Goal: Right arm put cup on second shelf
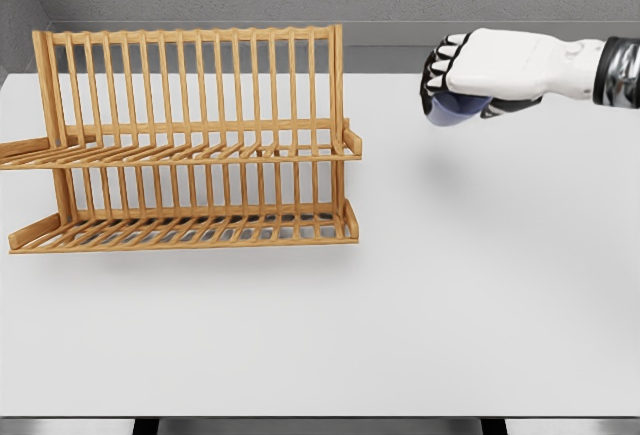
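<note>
Blue cup (pixel 458 107) sits gripped in the right hand's (pixel 470 80) curled fingers, raised above the white desk (pixel 450 285); wooden two-shelf rack (pixel 190 145) stands well apart, leftward.

One wooden rack (pixel 190 145) stands on the one white table (pixel 450 305). The rack has two slatted shelves, one upper and one lower, and one upright slatted back. One hand (pixel 470 80), the right, is in view, and one blue cup (pixel 458 108) shows within its curled fingers. One arm is visible, entering from the right
</note>
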